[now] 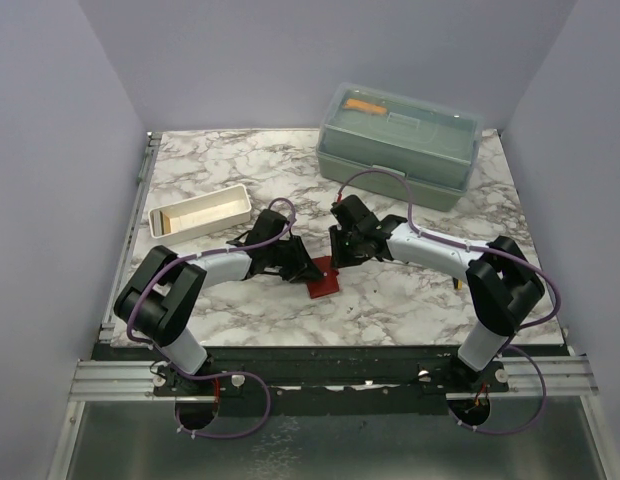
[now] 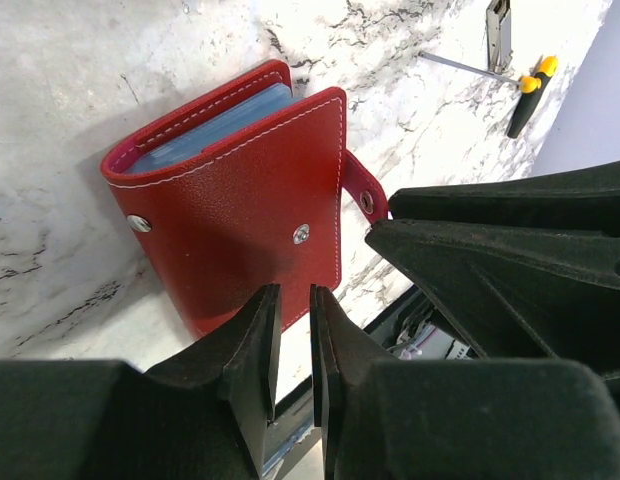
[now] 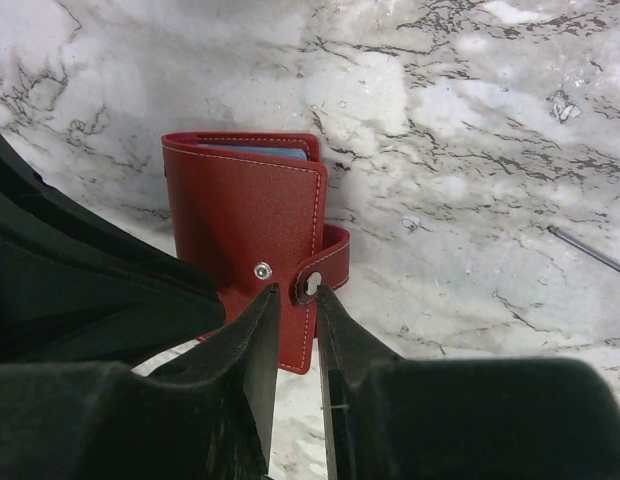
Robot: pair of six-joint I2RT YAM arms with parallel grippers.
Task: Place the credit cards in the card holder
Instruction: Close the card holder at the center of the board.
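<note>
Two black two-finger grippers meet at the folded dark-red stitched leather card holder (image 1: 322,283), which lies on the white marble-patterned table (image 1: 410,300) between the arms. The right gripper (image 3: 297,295) is closing on its unfastened snap strap (image 3: 332,252). The left gripper (image 2: 295,300) has its fingers nearly together at the holder's edge; whether they grip it is unclear.
</note>
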